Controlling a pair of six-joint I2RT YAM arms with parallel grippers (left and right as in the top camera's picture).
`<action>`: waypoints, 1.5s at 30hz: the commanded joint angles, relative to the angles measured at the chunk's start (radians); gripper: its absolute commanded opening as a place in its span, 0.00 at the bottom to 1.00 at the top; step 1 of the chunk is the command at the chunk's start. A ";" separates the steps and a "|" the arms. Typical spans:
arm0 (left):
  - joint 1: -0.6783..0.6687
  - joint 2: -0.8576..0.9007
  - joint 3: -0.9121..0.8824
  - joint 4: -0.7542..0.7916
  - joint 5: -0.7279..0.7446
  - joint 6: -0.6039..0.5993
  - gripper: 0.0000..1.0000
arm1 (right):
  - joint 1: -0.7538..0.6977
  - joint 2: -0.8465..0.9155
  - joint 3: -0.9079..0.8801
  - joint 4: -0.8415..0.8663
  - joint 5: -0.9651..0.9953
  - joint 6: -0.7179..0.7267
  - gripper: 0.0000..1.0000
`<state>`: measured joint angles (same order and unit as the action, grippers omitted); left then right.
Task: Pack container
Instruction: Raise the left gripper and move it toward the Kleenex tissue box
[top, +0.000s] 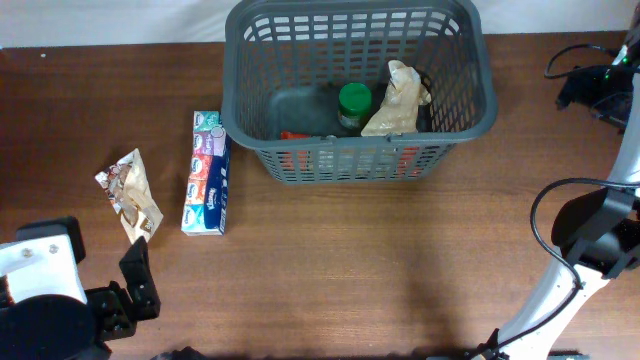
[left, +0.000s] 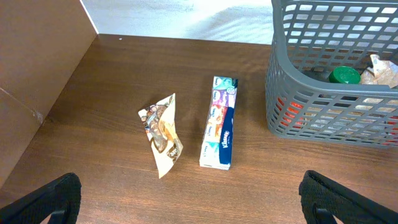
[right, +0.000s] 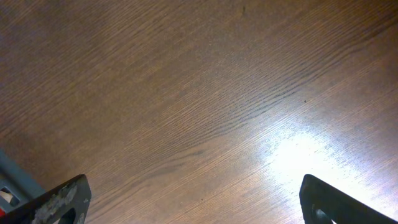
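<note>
1. The container (top: 340, 160) is dark grey, its walls a slotted lattice.
2. The desk (top: 350, 260) is brown with wood grain.
3. The lid (top: 354, 97) is green.
4. The tissue pack (top: 207, 172) is blue, white and red.
5. The wrapper (top: 130, 192) is white with tan print.
6. The crumpled bag (top: 397, 100) is beige.

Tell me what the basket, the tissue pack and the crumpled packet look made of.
Basket: matte grey moulded plastic, judging by its slotted lattice walls. Tissue pack: probably printed plastic film, slightly shiny. Crumpled packet: thin creased wrapper, film or paper, cannot tell.
</note>
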<state>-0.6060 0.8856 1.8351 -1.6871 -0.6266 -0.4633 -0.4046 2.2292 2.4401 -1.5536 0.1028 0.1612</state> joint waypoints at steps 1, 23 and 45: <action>0.005 0.001 -0.002 0.000 0.011 0.016 1.00 | -0.002 0.002 -0.003 0.029 -0.002 0.013 0.99; 0.005 0.002 -0.002 0.194 0.060 0.016 1.00 | -0.002 0.003 -0.003 0.061 0.005 0.013 0.99; 0.017 0.185 -0.006 0.069 -0.038 -0.045 0.99 | -0.002 0.003 -0.003 0.064 0.002 0.013 0.99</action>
<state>-0.6041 0.9806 1.8351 -1.5749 -0.5880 -0.4641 -0.4046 2.2292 2.4397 -1.4910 0.1036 0.1616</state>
